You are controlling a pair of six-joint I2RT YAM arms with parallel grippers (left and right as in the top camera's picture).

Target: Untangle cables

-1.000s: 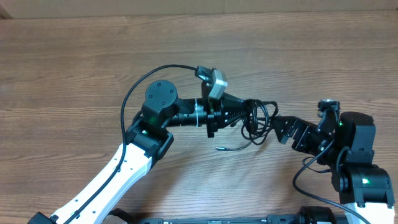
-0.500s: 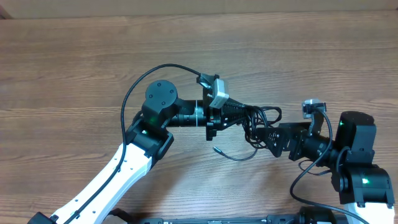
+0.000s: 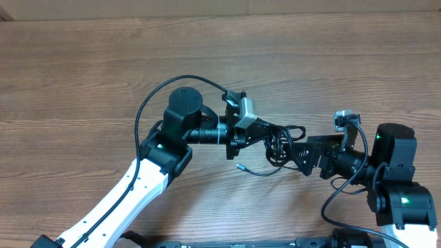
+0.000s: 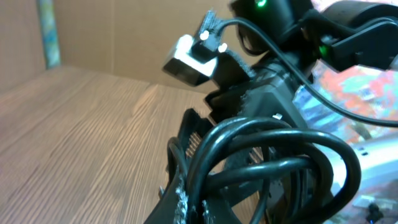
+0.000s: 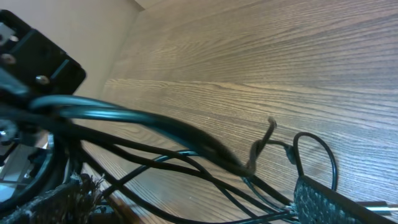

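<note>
The cables (image 3: 284,138) form a tangled bundle of thin black cords between my two grippers, lifted off the table. My left gripper (image 3: 267,134) is shut on the bundle; the left wrist view shows looped cords (image 4: 273,134) coming out of the closed jaws (image 4: 189,205). One loose end with a silver plug (image 3: 239,166) hangs toward the table. My right gripper (image 3: 301,157) is open at the bundle's right side. In the right wrist view several cords (image 5: 155,124) run across between its spread fingers (image 5: 186,208), and a thin strand loops by the right finger.
The wooden table (image 3: 83,83) lies under both arms. A thick black wire (image 3: 148,103) arcs over the left arm. The right arm's base (image 3: 400,200) stands at the lower right. Cardboard walls show at the far edge.
My right gripper has moved left and down into the bundle. My left gripper has shifted slightly down and rotated with the cables. The loose plug end has swung a little lower.
</note>
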